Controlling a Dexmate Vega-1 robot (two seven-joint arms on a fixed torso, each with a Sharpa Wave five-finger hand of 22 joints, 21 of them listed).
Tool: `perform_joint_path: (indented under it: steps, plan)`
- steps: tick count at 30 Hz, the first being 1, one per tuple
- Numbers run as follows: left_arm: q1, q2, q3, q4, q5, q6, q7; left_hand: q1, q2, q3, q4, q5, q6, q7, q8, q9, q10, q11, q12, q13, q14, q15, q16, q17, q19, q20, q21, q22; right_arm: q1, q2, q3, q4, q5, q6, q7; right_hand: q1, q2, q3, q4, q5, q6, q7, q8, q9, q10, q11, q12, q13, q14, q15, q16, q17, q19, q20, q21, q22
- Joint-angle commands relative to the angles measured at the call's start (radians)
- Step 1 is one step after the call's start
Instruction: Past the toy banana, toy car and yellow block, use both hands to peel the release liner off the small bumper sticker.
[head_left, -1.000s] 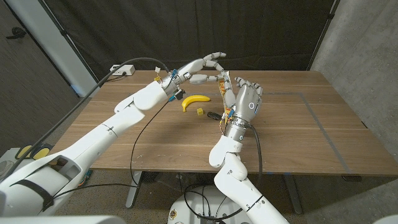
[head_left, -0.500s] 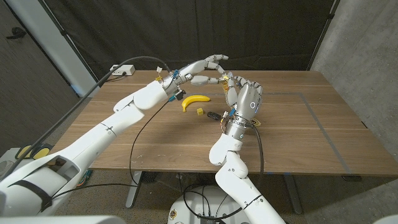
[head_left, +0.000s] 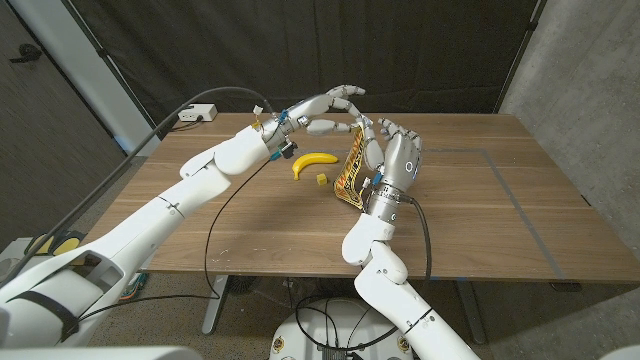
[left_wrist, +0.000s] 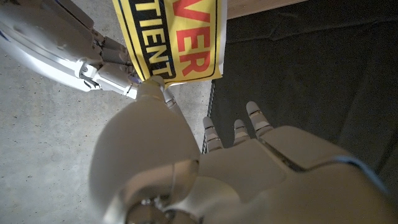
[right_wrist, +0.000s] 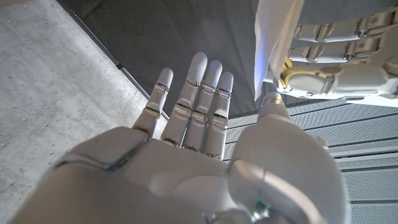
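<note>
bumper sticker (left_wrist: 171, 37), yellow, black "TIENT", red "VER"

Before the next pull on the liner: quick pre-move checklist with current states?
1. Sticker lifted off the table: ok, it hangs between the hands above the wood.
2. Left hand has contact: ok, the left wrist view shows its thumb on the sticker's edge.
3. Right hand has contact: ok, thumb against the white sheet in the right wrist view; the other fingers are spread.
4. Liner already separating from the sticker: cannot tell.
5. Banana and yellow block out of the way: ok, both lie on the table apart from the hands.
6. Toy car position: cannot tell.
</note>
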Motion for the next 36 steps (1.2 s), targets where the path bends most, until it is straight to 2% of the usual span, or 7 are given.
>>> perform_joint_path:
  steps: [1,7,12,17,28,32,36]
  plan:
    - [-0.005,0.000,0.004,-0.005,0.019,-0.007,0.019,0.009,0.005,-0.005,0.003,0.005,0.055,-0.008,0.010,0.036,0.002,-0.001,0.008,0.005,-0.026,-0.009,0.006,0.001,-0.109,0.002,0.004,0.002,0.039,-0.068,-0.062,-0.036,0.040,-0.119,0.006,0.064,0.004,0.019,-0.025,0.013,0.054,-0.003,0.019,0.003,0.049,-0.020,0.029,0.015,0.032,-0.080,0.036,0.023,0.016,-0.008,0.010,0.005]
    - [-0.003,0.003,0.004,-0.012,0.018,-0.015,0.015,0.011,0.005,-0.007,0.004,0.005,0.056,-0.008,0.010,0.036,0.001,-0.006,0.008,0.007,-0.028,-0.011,0.005,0.000,-0.104,0.002,0.004,0.002,0.065,-0.094,-0.094,-0.037,0.035,-0.166,0.012,0.144,0.023,0.050,-0.033,0.024,0.164,-0.012,0.054,0.003,0.146,-0.031,0.084,0.037,0.070,-0.104,0.075,0.053,0.031,-0.022,0.022,0.005]
    - [0.006,0.007,-0.001,-0.021,0.018,-0.008,0.020,0.013,0.006,-0.009,0.005,0.006,0.055,-0.008,0.009,0.034,0.000,-0.007,0.009,0.008,-0.030,-0.013,0.005,-0.001,-0.101,0.002,0.004,0.002,0.082,-0.110,-0.107,-0.013,0.037,-0.146,-0.009,0.251,0.053,0.110,-0.044,0.013,0.240,-0.005,0.075,0.001,0.201,-0.045,0.118,0.055,0.096,-0.119,0.101,0.090,0.026,-0.038,0.030,0.006]
    - [0.010,0.011,0.001,-0.026,0.010,-0.002,0.008,0.015,0.006,-0.011,0.006,0.006,0.056,-0.008,0.010,0.035,0.000,-0.007,0.010,0.010,-0.029,-0.013,0.005,-0.001,-0.098,0.002,0.004,0.002,0.011,0.041,0.028,0.092,-0.182,0.012,-0.009,0.306,0.046,0.131,-0.035,-0.016,0.265,0.023,0.093,0.023,0.222,-0.029,0.155,0.098,0.117,-0.110,0.177,0.179,0.035,-0.066,0.050,0.009]
    - [0.025,0.019,-0.003,-0.039,0.018,0.024,0.013,0.019,0.012,-0.015,0.009,0.005,0.057,-0.008,0.011,0.036,0.012,0.003,0.017,0.013,-0.022,-0.015,0.009,-0.003,-0.089,0.001,0.004,0.002,-0.093,0.361,0.317,0.202,-0.487,0.324,-0.009,0.322,0.024,0.152,-0.030,-0.026,0.275,0.039,0.114,0.056,0.228,-0.024,0.194,0.155,0.106,-0.110,0.187,0.231,0.035,-0.072,0.071,0.015]
    - [0.046,0.035,-0.013,-0.077,0.044,0.070,0.023,0.021,0.021,-0.013,0.012,0.005,0.054,-0.008,0.014,0.042,0.021,0.008,0.021,0.015,-0.020,-0.018,0.011,-0.003,-0.081,0.001,0.006,0.003,-0.113,0.457,0.403,0.214,-0.564,0.411,-0.009,0.322,0.020,0.160,-0.027,-0.025,0.287,0.033,0.124,0.066,0.226,-0.021,0.204,0.173,0.111,-0.110,0.188,0.244,0.031,-0.072,0.076,0.016]
    - [0.062,0.044,-0.015,-0.104,0.069,0.113,0.034,0.024,0.031,-0.010,0.016,0.004,0.044,-0.006,0.016,0.050,0.024,0.009,0.024,0.017,-0.020,-0.022,0.012,-0.002,-0.073,0.000,0.007,0.004,-0.119,0.513,0.461,0.222,-0.614,0.477,-0.009,0.323,0.018,0.168,-0.025,-0.024,0.289,0.037,0.129,0.074,0.223,-0.023,0.212,0.188,0.115,-0.109,0.190,0.256,0.029,-0.072,0.081,0.017]
